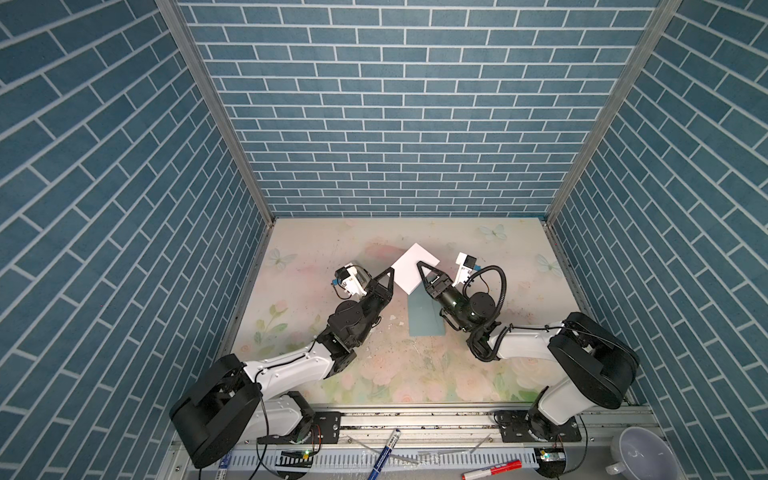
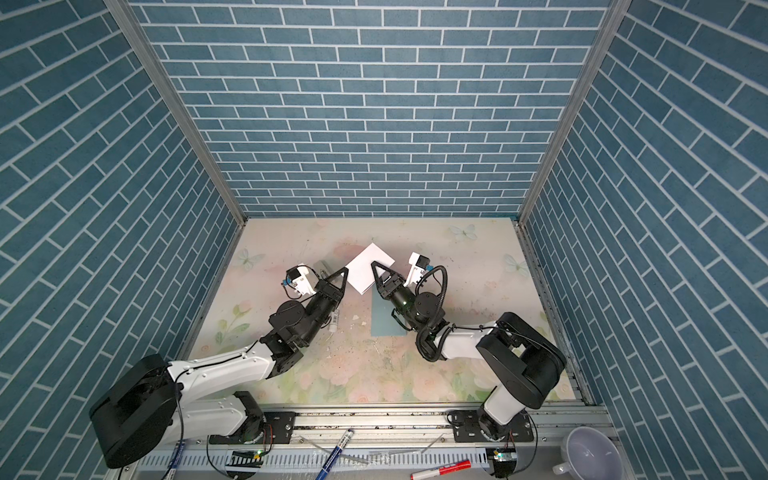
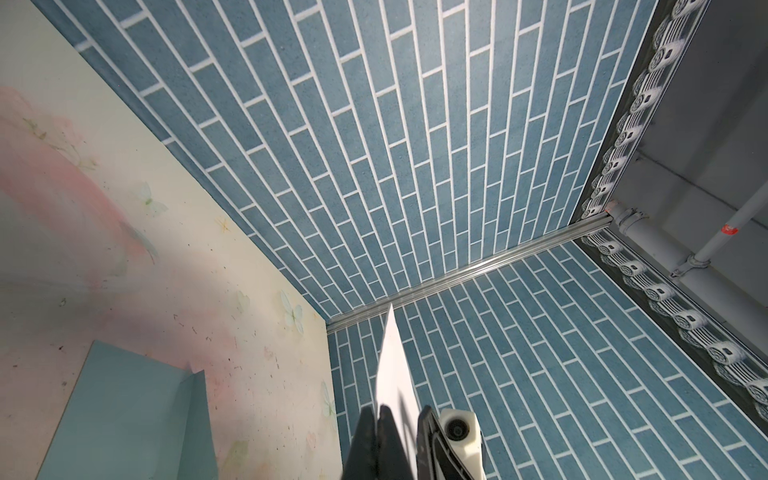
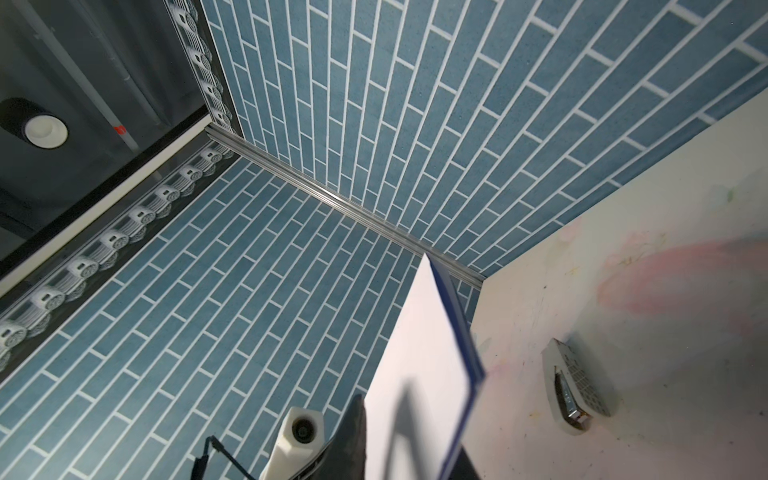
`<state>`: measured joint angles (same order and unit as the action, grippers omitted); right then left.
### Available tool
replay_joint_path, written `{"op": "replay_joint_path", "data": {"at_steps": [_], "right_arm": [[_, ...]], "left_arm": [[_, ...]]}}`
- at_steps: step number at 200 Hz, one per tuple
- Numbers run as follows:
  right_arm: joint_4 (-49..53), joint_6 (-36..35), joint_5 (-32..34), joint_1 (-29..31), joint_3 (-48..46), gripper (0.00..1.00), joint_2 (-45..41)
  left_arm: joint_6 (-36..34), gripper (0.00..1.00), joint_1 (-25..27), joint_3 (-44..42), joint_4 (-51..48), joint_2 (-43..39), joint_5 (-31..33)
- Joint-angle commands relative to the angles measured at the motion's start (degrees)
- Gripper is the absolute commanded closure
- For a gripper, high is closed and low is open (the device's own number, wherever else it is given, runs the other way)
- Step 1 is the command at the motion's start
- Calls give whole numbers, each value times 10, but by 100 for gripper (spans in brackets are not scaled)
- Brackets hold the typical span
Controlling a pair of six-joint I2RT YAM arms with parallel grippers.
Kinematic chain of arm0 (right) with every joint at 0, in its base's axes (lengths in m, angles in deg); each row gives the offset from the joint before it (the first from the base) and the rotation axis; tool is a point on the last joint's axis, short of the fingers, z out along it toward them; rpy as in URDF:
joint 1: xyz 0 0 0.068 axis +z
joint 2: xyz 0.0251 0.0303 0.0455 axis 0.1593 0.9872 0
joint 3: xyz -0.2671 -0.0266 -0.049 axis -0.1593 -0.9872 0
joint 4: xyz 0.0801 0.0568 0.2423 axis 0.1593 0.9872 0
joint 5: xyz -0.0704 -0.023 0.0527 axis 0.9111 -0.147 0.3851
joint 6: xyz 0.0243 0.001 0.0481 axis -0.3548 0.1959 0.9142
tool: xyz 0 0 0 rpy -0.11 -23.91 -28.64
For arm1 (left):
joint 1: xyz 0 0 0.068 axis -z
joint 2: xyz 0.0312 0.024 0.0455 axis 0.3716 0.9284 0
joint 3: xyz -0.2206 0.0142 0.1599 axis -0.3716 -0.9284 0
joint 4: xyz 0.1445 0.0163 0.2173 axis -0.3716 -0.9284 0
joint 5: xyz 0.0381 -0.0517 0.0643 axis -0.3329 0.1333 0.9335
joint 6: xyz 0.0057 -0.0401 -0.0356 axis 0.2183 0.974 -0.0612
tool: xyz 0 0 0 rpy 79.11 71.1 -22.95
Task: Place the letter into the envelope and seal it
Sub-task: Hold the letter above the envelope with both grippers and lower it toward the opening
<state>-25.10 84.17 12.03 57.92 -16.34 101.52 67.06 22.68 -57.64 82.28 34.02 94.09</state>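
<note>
Listing by size: bench (image 1: 374,374), floral top, carries all. Next, envelope (image 1: 420,322): teal, flat on bench at centre, long axis running near-to-far. Its far end is covered in both top views by letter (image 1: 413,270) and right arm (image 1: 519,345). Left wrist view shows a flap (image 3: 194,395) raised at one end; which end, can't tell for sure. The letter: folded, white w/ blue edge, held off the bench, turned cornerwise to envelope axis, overlapping envelope's far end in top views. Left pincer (image 1: 391,271): clenched on letter's left edge, sheet btwn its fingers in wrist view. Right pincer (image 1: 419,264): at opposite edge, jaws either side of sheet & narrow; whether they actually bite, can't tell. Key relation: envelope lies below & toward robot from both pincers, w/ right arm directly over it and left arm (image 1: 291,365) off to the side. Judgement: coming move needs the letter squared to envelope's long axis, lowered, then slid in lengthwise. Right arm is nearer for guiding.
</note>
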Motion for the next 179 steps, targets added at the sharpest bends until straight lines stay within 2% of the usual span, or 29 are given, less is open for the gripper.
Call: {"op": "replay_joint_path", "data": {"at_steps": [1, 18, 27, 51, 81, 104, 122, 149, 179], "right_arm": [[-24, 12, 4, 3, 20, 88, 6], [-24, 11, 5, 2, 17, 100, 8], [-24, 9, 6, 2, 13, 100, 9], [-20, -15, 6, 0, 2, 100, 1], [34, -50, 11, -14, -26, 100, -38], [121, -95, 20, -26, -49, 100, -89], [202, -133, 29, -39, -61, 100, -132], [336, -195, 42, -64, -61, 100, -191], [459, -269, 61, -82, -39, 100, -229]], "left_arm": [[-9, 100, -3, -10, 25, 10, -11], [-21, 100, -3, -8, 25, 17, -18], [-33, 100, -3, -7, 22, 18, -24], [-105, 81, -3, 5, -11, 10, -52], [-189, 53, -3, 31, -175, -41, -63], [-247, 41, -2, 57, -306, -77, -55], [-272, 34, -2, 69, -370, -91, -50], [-275, 28, -2, 67, -385, -84, -58], [-269, 23, -2, 77, -380, -38, -83]]}}
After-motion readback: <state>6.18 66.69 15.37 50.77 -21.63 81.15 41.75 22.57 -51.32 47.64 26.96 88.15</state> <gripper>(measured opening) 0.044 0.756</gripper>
